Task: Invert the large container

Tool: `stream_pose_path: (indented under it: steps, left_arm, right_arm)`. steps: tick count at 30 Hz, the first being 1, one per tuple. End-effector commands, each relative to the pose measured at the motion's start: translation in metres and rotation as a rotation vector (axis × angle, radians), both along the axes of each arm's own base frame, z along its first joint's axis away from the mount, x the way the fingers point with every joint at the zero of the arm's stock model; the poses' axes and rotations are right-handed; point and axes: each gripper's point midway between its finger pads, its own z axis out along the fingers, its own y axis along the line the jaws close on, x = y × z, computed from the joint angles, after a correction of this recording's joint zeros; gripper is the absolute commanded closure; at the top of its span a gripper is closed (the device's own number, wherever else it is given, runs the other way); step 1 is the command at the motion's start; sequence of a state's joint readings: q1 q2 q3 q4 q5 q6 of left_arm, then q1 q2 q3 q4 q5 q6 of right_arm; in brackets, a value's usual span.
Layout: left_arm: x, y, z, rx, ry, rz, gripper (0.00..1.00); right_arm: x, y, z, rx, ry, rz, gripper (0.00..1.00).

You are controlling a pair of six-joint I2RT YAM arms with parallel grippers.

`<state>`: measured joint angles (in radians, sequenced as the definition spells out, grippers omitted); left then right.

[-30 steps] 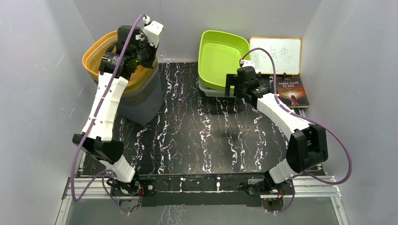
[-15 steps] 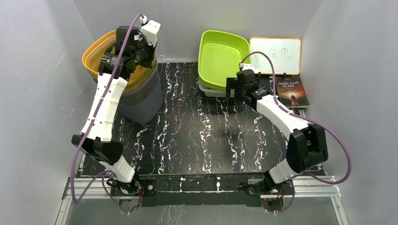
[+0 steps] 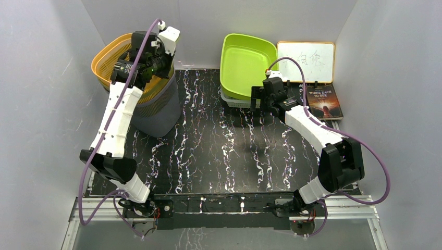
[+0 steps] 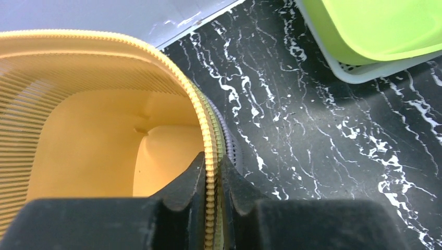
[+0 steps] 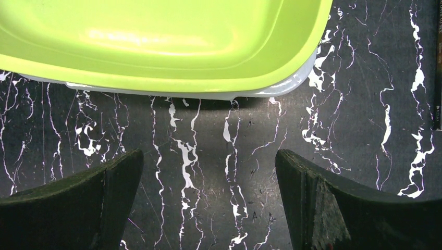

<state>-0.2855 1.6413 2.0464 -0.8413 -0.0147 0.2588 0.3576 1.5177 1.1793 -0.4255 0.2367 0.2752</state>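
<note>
The large container (image 3: 156, 117) is a tall grey bin at the back left, standing upright with a green and an orange basket (image 3: 104, 54) nested inside it. My left gripper (image 3: 164, 65) is shut on its right rim. In the left wrist view the left gripper (image 4: 212, 161) has one finger inside the orange basket (image 4: 94, 146) and the other outside the stacked rims. My right gripper (image 3: 255, 96) hovers open just in front of the lime green tub (image 3: 245, 60). In its wrist view the right gripper (image 5: 208, 156) has only the marbled table between its fingers.
The lime tub (image 5: 156, 36) sits in a white basket (image 5: 297, 86) at the back centre. A whiteboard (image 3: 306, 61) leans on the back wall, with a book (image 3: 324, 101) in front of it. Grey walls close in left, right and back.
My left wrist has shifted slightly at the container's rim. The right gripper has edged a little lower. Container and tub stand where they were.
</note>
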Motion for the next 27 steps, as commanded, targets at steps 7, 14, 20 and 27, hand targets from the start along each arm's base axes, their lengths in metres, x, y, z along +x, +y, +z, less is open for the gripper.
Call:
stream_pose_path:
  steps: [7,14,20,27]
  left_arm:
    - [-0.008,0.015,0.002,0.042,0.000,0.065,1.00]
    - [-0.033,0.029,0.130,-0.116,-0.331,0.145,1.00]
    - [-0.053,0.055,0.161,-0.102,-0.465,0.238,1.00]
    - [-0.107,0.082,0.228,-0.205,-0.804,0.301,1.00]
  right_arm:
    - [0.005,-0.003,0.022,0.022,-0.079,-0.017,0.02]
    - [0.007,-0.002,0.020,0.020,-0.075,-0.014,0.02]
    - [0.008,0.001,0.019,0.033,-0.067,-0.011,0.02]
    - [0.008,0.002,0.020,0.040,-0.068,-0.009,0.02]
